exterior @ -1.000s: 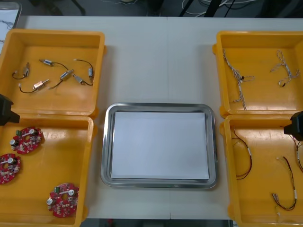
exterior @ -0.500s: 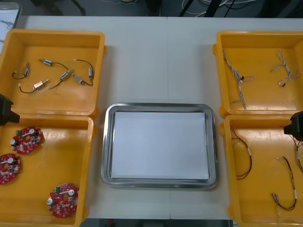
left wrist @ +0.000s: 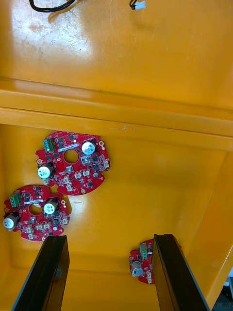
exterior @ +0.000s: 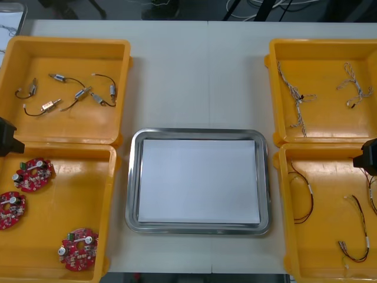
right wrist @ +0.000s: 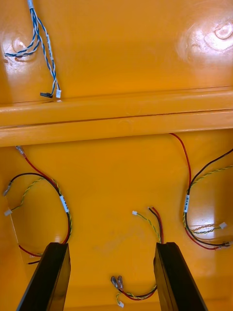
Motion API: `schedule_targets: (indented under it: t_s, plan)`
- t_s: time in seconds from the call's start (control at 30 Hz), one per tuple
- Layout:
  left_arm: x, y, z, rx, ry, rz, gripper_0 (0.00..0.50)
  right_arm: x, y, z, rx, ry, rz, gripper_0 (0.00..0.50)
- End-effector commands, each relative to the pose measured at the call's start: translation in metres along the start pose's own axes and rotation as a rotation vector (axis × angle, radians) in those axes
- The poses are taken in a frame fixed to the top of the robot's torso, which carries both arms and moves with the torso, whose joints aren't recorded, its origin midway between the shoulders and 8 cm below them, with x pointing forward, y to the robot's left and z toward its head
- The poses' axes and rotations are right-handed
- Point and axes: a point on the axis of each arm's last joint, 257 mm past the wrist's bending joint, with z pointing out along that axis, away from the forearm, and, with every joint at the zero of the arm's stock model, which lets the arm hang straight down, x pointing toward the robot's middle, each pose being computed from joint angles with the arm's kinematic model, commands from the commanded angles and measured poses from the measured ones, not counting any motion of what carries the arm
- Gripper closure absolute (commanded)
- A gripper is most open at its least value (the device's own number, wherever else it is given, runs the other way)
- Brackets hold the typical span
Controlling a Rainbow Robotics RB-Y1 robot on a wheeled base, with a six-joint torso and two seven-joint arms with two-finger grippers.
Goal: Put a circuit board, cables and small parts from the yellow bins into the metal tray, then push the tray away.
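Boards (left wrist: 73, 163), prob. stiff but fragile, lie flat in bin (exterior: 111, 200) at near-left corner of bench (exterior: 200, 76) under left gripper (left wrist: 110, 240), jaws apart, so pinch by rim; right gripper (right wrist: 109, 245), likewise spread, hangs over cables (right wrist: 64, 203) at near-right corner.

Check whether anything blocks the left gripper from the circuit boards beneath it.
Nothing visible does: the open left gripper hangs above three circuit boards in a yellow bin. Only that bin's wall lies between them and the metal tray.

Electronics workshop: binned circuit boards (exterior: 33, 175), cables (exterior: 296, 100).
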Motion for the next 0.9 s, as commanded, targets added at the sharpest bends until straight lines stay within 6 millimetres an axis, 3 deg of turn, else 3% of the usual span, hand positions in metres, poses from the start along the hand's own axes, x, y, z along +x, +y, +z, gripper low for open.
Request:
schedule_targets:
  t_s: [0.03, 0.9]
  plan:
    - [-0.0056, 0.0162, -0.0140, -0.055, -0.031, 0.024, 0.000, -0.0049, -0.0145, -0.0136, 0.040, -0.028, -0.039, 0.000]
    - [-0.0056, 0.0162, -0.0140, -0.055, -0.031, 0.024, 0.000, 0.0002, -0.0154, -0.0090, 0.038, -0.008, -0.034, 0.000]
